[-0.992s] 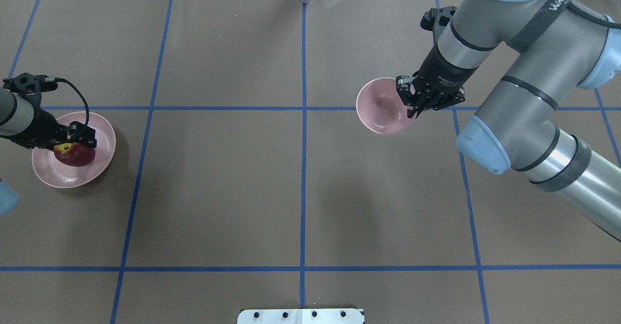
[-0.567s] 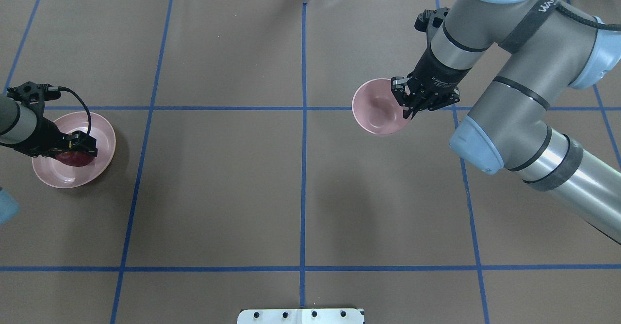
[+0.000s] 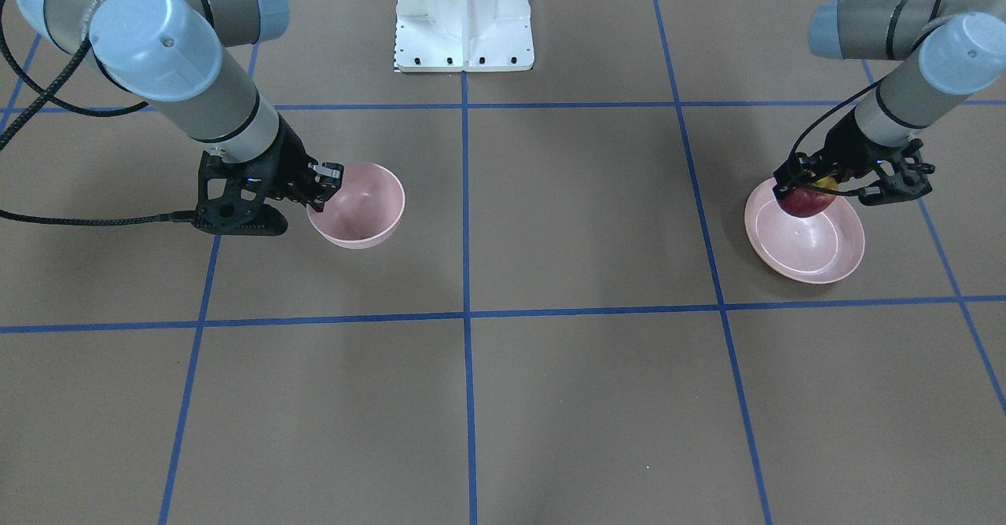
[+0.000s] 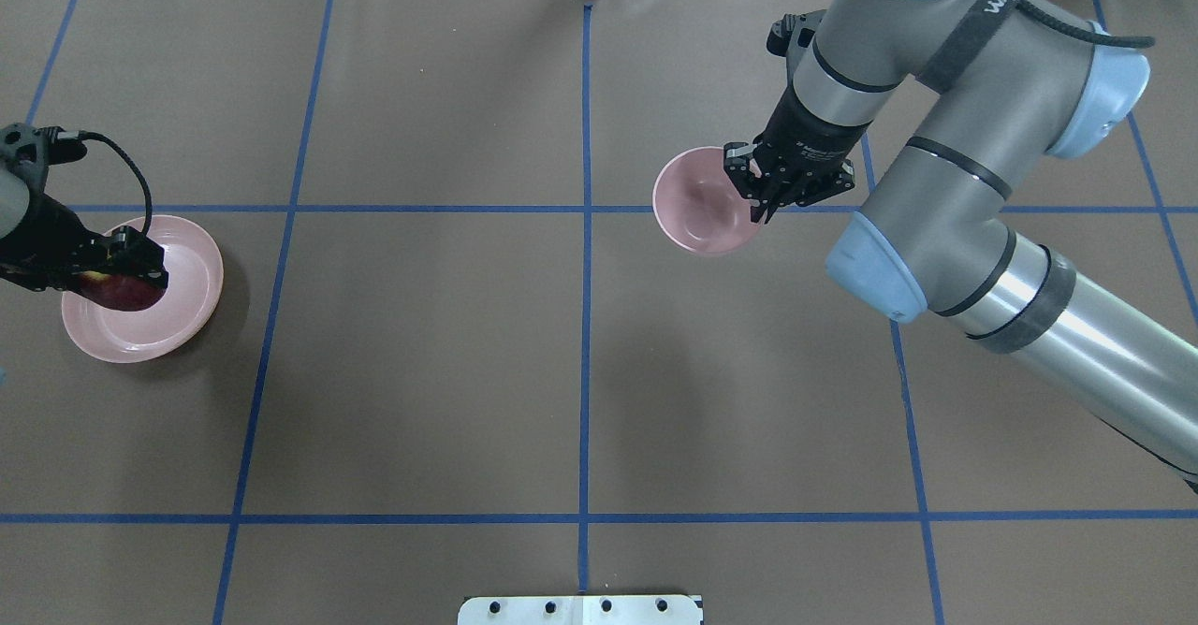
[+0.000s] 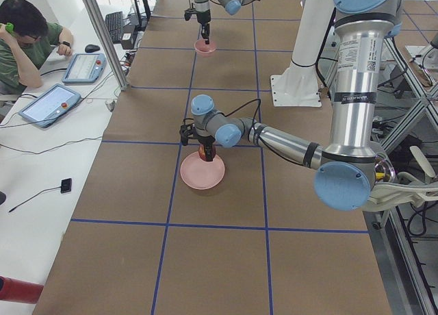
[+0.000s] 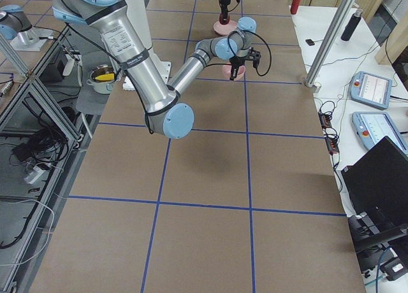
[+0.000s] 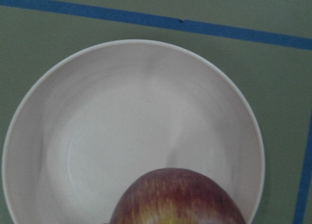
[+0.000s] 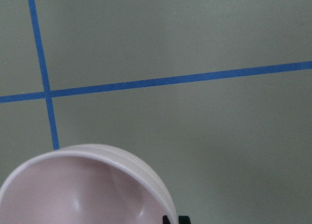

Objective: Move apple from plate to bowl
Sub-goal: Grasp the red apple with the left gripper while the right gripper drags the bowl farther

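My left claw point(image 3: 808, 189) has its fingers closed on either side of the apple point(image 3: 803, 204), over the plate point(image 3: 813, 248) at the edge nearest my base point(image 3: 464, 18). My right claw point(image 3: 321, 185) pinches the rim of the bowl point(image 3: 360, 207). The bowl is in the air, well apart from the plate on the brown table point(image 3: 574, 218), which is gridded with blue tape point(image 3: 465, 195).

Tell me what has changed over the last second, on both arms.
The right gripper, pinching the bowl by its rim, has moved it to the robot's left, toward the table's centre line. The left gripper has closed over the apple and shifted it toward the plate's edge on the robot's left; the apple seems lifted clear. The plate has not moved.
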### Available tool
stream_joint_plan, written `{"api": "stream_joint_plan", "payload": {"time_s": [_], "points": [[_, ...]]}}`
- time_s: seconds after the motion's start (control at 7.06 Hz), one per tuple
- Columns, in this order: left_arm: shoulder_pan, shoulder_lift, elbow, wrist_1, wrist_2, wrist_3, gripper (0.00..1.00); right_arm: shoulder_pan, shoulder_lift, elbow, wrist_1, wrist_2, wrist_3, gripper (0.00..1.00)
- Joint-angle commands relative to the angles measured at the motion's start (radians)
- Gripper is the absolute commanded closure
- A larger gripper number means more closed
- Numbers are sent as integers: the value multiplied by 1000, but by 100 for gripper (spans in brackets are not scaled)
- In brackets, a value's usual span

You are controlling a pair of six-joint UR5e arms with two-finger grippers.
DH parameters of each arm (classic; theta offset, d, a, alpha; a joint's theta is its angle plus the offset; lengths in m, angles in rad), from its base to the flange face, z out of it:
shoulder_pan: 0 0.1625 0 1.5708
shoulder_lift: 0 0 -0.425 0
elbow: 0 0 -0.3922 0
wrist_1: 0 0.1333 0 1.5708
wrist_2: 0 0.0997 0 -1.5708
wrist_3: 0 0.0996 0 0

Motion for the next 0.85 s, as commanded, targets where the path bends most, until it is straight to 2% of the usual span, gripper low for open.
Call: {"api": "stream_joint_plan", "payload": {"time_s": [0.0,0.14,0.43,0.71], "points": [[-16,-128,-86,222,-9,11,100,-51,80,-171,136,-51,3,100],[-16,-201,-86,302,-9,5,100,-71,118,-248,198,-58,38,100],[-14,-285,-83,342,-10,-10,100,-128,193,-385,267,-75,44,100],[-13,-334,-51,342,-12,-15,100,-159,198,-419,344,-82,47,100]]}}
